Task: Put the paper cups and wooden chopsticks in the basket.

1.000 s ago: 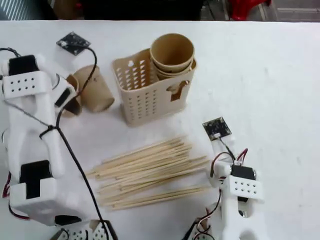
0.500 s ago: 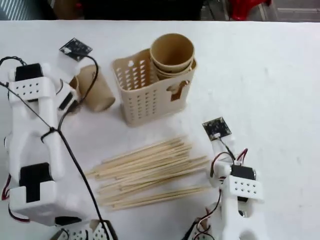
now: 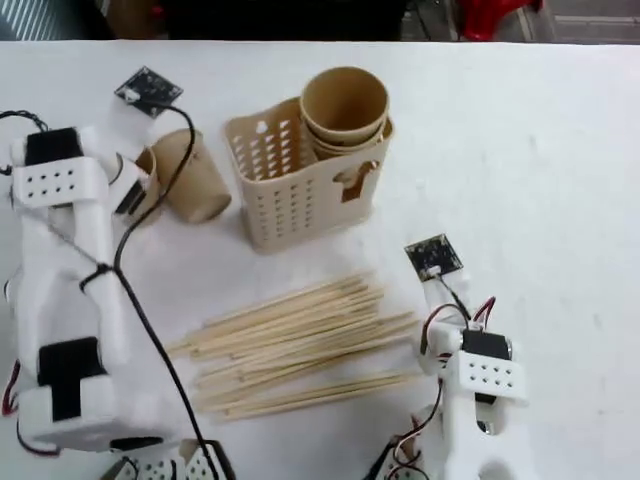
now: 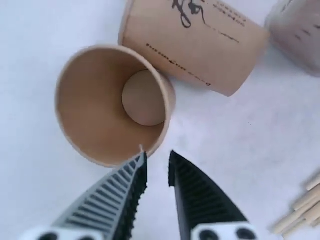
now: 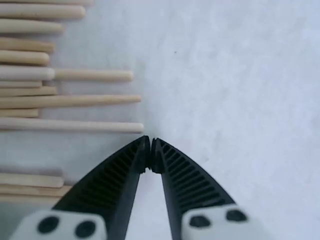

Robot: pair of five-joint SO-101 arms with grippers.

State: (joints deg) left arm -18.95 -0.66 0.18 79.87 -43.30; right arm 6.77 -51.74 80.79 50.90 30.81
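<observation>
Near the counter's (image 3: 520,150) left edge the left pincer (image 4: 157,156), narrowly parted and empty, noses the rim of a tipped cup (image 4: 100,100), likely to pinch it; the right pincer (image 5: 151,145) rests closed beside the chopsticks (image 5: 70,101).

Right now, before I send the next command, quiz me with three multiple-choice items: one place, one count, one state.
1. Where are the wooden chopsticks relative to the basket? A) inside it B) piled on the table beside it C) on top of it
2. How many paper cups lie on their sides outside it? A) none B) two C) four
3. The right gripper is: A) shut, empty B) wide open C) shut on a cup
Answers: B, the pile rests on the table; B, two lie side by side; A, its jaws meet on nothing.
</observation>
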